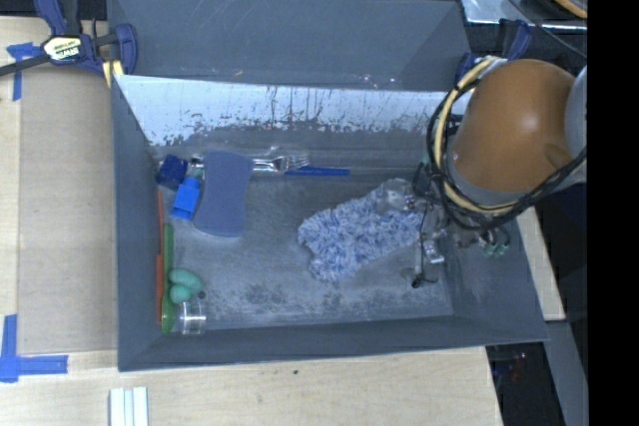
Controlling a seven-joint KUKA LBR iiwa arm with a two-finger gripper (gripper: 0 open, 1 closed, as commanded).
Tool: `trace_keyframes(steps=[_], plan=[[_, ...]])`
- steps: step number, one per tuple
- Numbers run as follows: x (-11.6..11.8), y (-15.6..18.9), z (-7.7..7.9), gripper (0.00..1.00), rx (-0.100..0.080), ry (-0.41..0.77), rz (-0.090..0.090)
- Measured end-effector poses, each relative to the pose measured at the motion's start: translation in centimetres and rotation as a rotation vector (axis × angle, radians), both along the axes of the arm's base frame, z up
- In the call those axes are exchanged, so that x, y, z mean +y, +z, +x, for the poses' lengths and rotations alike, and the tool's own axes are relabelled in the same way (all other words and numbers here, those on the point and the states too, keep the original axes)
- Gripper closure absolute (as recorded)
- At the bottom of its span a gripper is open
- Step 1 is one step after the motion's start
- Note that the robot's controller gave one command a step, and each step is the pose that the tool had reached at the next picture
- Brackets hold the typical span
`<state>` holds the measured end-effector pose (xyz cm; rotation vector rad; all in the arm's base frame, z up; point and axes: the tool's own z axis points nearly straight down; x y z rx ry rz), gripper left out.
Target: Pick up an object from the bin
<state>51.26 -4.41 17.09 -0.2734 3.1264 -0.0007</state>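
Gripper (427, 264) low (arm from right) | beside speckled blue cloth (349, 232)

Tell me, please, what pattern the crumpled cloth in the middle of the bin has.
The cloth is mottled blue and white, best seen in the camera view.

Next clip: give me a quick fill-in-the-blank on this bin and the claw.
1. The claw sits at the view's ____ end of the blue-and-white knitted cloth.
2. The fork by the bin's far wall has a ____ handle.
3. The green lump lies near the front-____ corner.
Missing: right; blue; left.
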Motion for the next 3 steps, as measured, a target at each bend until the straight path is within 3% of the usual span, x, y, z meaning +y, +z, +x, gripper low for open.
trace_keyframes(steps=[1, 2, 3], plan=[[1.8, -4.9, 2.8, 0.0, -0.008, 0.042, 0.0], [0.8, -8.4, 0.6, 0.0, -0.011, -0.15, 0.0], [1.7, -7.1, 0.8, 0.0, -0.01, -0.085, -0.001]])
